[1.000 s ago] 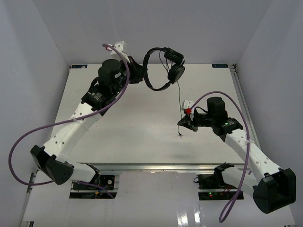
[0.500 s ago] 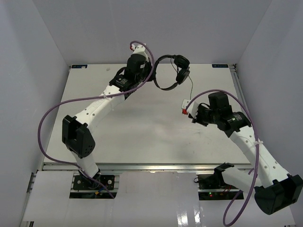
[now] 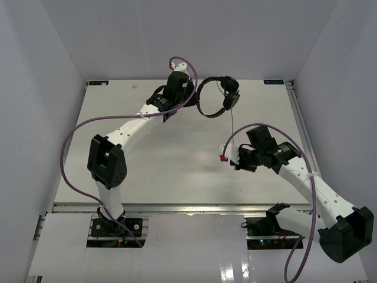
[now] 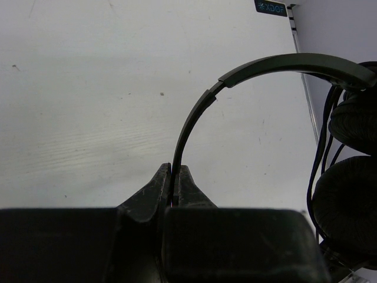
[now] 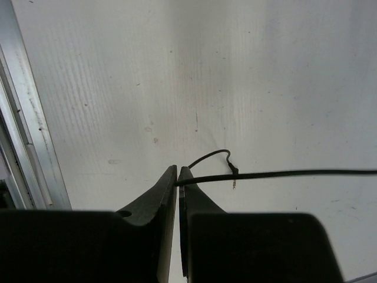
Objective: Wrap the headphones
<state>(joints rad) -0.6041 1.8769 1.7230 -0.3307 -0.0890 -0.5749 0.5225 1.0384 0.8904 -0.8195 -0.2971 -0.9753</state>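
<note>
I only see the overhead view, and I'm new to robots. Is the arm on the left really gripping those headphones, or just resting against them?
Observer: Gripping. Its wrist camera shows the left gripper shut on the thin headband of the headphones.
Visitor: And the other arm, what has it got?
Observer: The right gripper is shut on the cable, which runs straight off to one side.
Visitor: Where's the plug?
Observer: The plug sits just past the fingertips, on a short end that curls in a small loop.
</note>
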